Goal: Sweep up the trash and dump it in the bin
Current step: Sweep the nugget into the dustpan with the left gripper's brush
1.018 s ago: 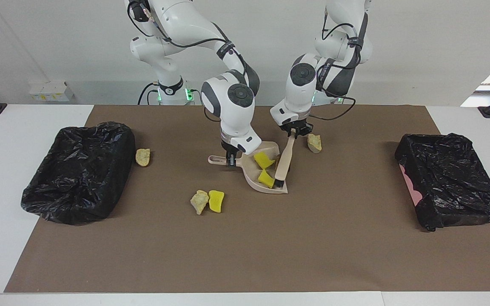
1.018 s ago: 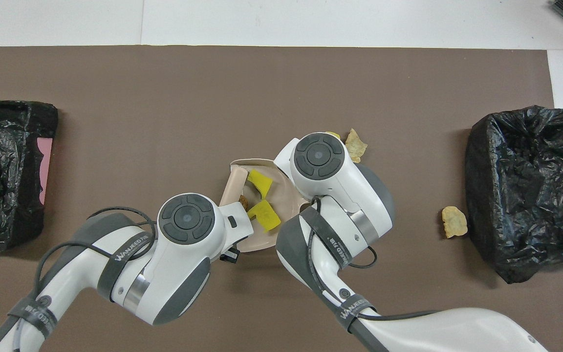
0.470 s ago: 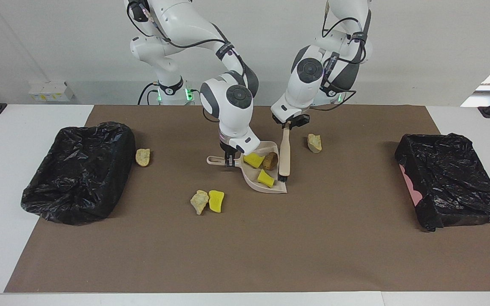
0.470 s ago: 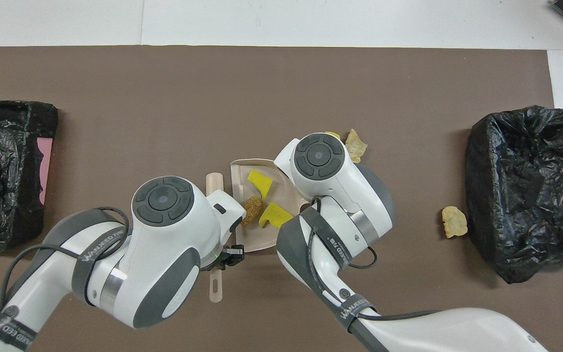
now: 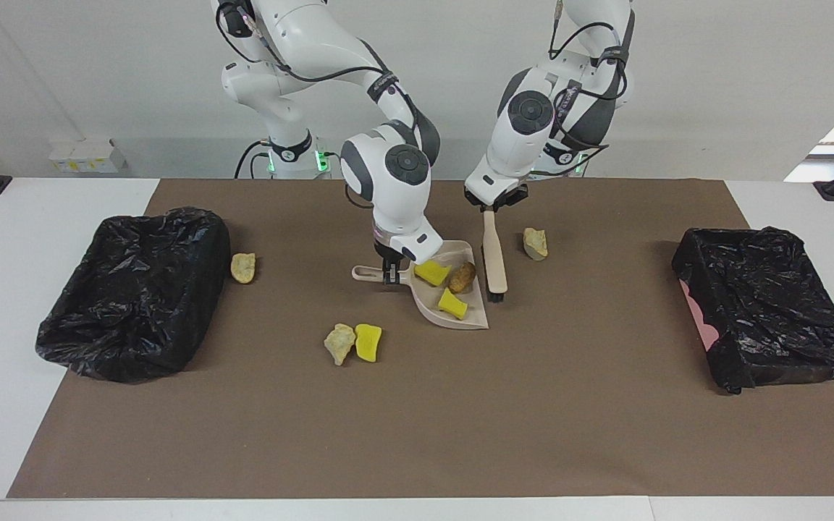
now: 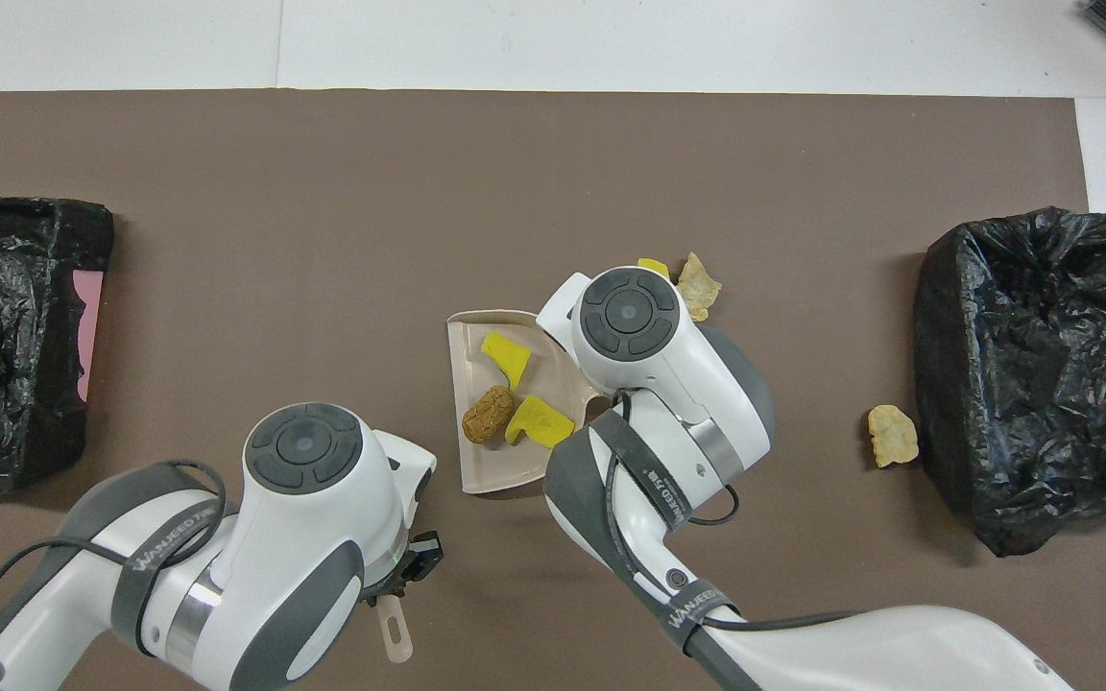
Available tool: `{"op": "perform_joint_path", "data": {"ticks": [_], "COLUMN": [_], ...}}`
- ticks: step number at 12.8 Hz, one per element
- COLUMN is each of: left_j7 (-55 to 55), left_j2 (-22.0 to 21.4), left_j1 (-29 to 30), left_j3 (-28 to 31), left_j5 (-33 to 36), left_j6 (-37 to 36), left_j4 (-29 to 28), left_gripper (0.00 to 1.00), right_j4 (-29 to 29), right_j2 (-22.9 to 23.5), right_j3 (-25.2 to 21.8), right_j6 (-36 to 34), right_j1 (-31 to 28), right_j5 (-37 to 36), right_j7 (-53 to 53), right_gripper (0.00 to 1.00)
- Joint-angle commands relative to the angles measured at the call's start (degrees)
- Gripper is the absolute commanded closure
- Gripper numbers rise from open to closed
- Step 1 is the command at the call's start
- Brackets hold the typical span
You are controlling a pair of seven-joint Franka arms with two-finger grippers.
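My right gripper (image 5: 391,273) is shut on the handle of the beige dustpan (image 5: 473,318), which rests on the mat. In the pan lie two yellow sponge pieces (image 5: 431,273) (image 5: 453,304) and a brown lump (image 5: 462,276); the overhead view shows the same dustpan (image 6: 486,463) and brown lump (image 6: 486,415). My left gripper (image 5: 493,206) is shut on the handle of the beige brush (image 5: 494,253), whose bristles hang just outside the pan, toward the left arm's end. Loose trash: a beige lump (image 5: 534,242) beside the brush, and a lump (image 5: 339,342) with a yellow sponge (image 5: 368,342) farther out.
A black-bagged bin (image 5: 135,289) stands at the right arm's end with another beige lump (image 5: 243,267) beside it. A second black-bagged bin (image 5: 768,311) stands at the left arm's end. A brown mat (image 5: 417,420) covers the table.
My left gripper has drawn the brush out of the dustpan, up and back toward the robots. The brown lump now shows in the pan. The right gripper and pan have barely shifted.
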Motion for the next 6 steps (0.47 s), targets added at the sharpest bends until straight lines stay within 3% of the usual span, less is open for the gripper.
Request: {"op": "perform_joint_path", "data": {"ticks": [1, 3, 6], "left_j7": [-4.09, -5.67, -5.50], "left_j2": [-5.21, -5.21, -9.68], "left_j1": [1.14, 2.28, 3.69], "left_j3": [0.32, 0.32, 0.32], "left_j5": [0.87, 3.51, 5.09], "left_j6": [0.28, 0.10, 0.71], "left_j4": [-5.37, -5.46, -11.67], "left_gripper": [1.00, 1.00, 1.00], "right_j4": [-3.59, -3.59, -3.59], "right_j2": [-0.83, -0.83, -0.83], "right_j3": [0.27, 0.36, 0.27], "right_j6": [4.19, 4.28, 4.28], "right_j1": [0.63, 0.72, 0.72], "right_j5": [-0.79, -0.79, -0.79], "right_j7": [-0.86, -0.77, -0.77], "right_gripper": [1.00, 1.00, 1.00]}}
